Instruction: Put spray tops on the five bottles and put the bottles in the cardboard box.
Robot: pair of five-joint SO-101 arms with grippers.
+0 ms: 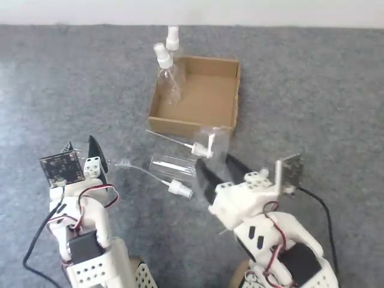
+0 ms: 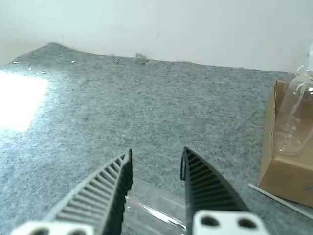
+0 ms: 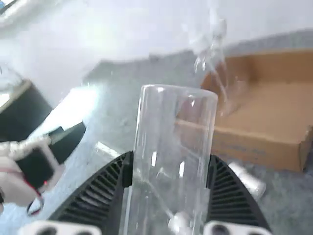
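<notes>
— Grey cloth covers the tabletop (image 1: 312, 78). What's on the left?
— The left pincer (image 2: 157, 152), jaws spread and gripping nothing. Something clear (image 2: 154, 208) lies under it, cut off by the frame edge. I can't tell what it is.
— Next along?
— A loose spray top (image 1: 180, 189) on the cloth, its thin tube curving toward the left arm. Just beyond it a lying bottle (image 1: 174, 164), clear and uncapped, is hard to pick out against the grey.
— Any capped?
— Two stand at the far left corner of the cardboard box (image 1: 207, 99). The nearer capped bottle (image 1: 167, 81) is inside. The farther capped bottle (image 1: 173, 39) is mostly hidden behind it, so I can't say whether it is inside or outside.
— And the right?
— A second spray top (image 1: 202, 150) with a straight tube sits just before the box front. The right pincer (image 3: 171, 157) pinches a clear held bottle (image 3: 176, 127). Its far end points toward the box and its near end is cut off.
— Any writing?
— Faint marks on the box front, too blurred to read.
</notes>
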